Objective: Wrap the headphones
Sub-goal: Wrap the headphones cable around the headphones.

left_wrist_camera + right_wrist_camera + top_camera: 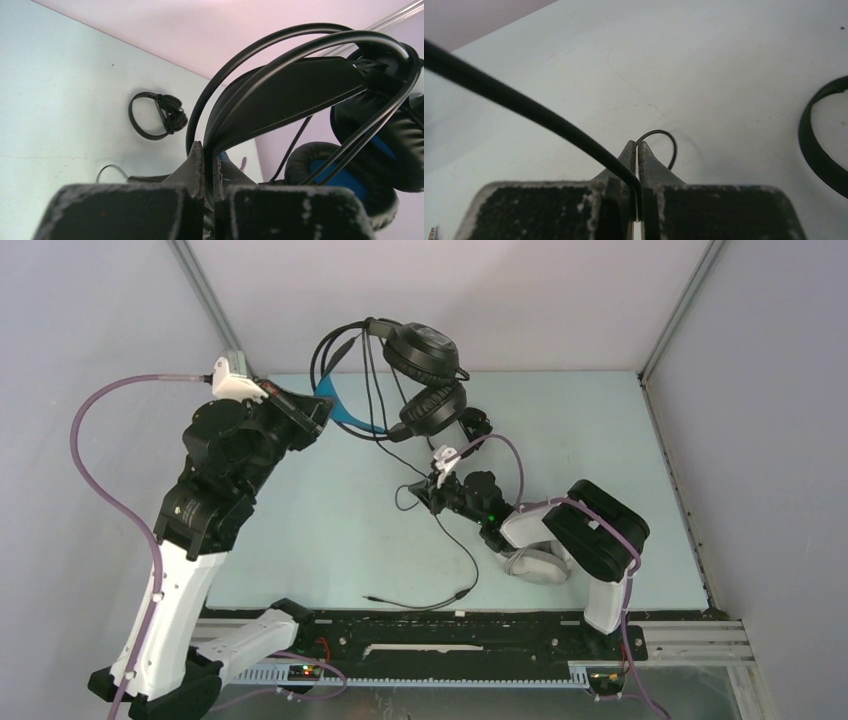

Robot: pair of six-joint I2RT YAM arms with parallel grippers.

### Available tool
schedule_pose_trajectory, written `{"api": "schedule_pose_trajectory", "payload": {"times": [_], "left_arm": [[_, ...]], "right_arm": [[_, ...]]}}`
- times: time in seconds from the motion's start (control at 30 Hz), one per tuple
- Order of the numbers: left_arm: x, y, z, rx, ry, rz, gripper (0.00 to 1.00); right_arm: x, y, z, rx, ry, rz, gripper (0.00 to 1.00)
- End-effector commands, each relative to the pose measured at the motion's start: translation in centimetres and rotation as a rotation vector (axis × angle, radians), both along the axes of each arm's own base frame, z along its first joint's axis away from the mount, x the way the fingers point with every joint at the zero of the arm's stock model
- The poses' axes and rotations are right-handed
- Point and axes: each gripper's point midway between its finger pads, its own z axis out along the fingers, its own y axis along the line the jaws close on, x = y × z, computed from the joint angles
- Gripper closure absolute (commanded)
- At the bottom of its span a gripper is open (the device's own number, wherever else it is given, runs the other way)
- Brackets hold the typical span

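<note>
My left gripper [322, 412] [207, 150] is shut on the headband of the bulky black headphones [425, 375] [280, 95] with blue lining and holds them up over the table's far side, ear cups hanging to the right. Their black cable [466, 562] [524, 106] drops to the table and ends in a plug [371, 597] near the front. My right gripper [438, 490] [637, 146] is shut on that cable low over the mid table, and a thin loop of cable [666, 137] pokes out past the tips. White headphones [535, 566] lie under the right arm. A small black headset [159, 116] lies flat.
The pale table [330, 530] is walled at the back and sides by white panels [450, 290]. A black rail [450, 632] runs along the near edge. A black arc [819, 145] lies on the table at the right in the right wrist view.
</note>
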Motion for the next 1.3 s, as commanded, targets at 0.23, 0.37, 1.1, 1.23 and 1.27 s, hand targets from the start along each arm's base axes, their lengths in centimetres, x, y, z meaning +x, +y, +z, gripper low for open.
{"api": "schedule_pose_trajectory", "payload": {"times": [0.23,0.37,1.1,1.23,1.27], "left_arm": [[-2.0,2.6,6.5,-0.024,-0.183,0.042,1.0],[-2.0,2.5,7.1,-0.041,-0.197,0.031,1.0],[-4.7,-6.6,-4.5,0.383,-0.147,-0.777,1.0],[-3.2,-5.4,-8.4,0.52,-0.091,-0.748,1.0],[-2.9,-5.1,-9.3,0.557,-0.086,-0.747,1.0]], "right_arm": [[2.7,-4.4,0.3,0.1,0.102,-0.107,1.0],[2.6,-4.3,0.2,0.112,0.122,-0.107,1.0],[3.2,-8.8,8.3,0.096,0.201,0.015,1.0],[1.9,-9.9,9.7,0.045,0.276,0.056,1.0],[1.7,-10.3,10.0,0.036,0.291,0.054,1.0]]}}
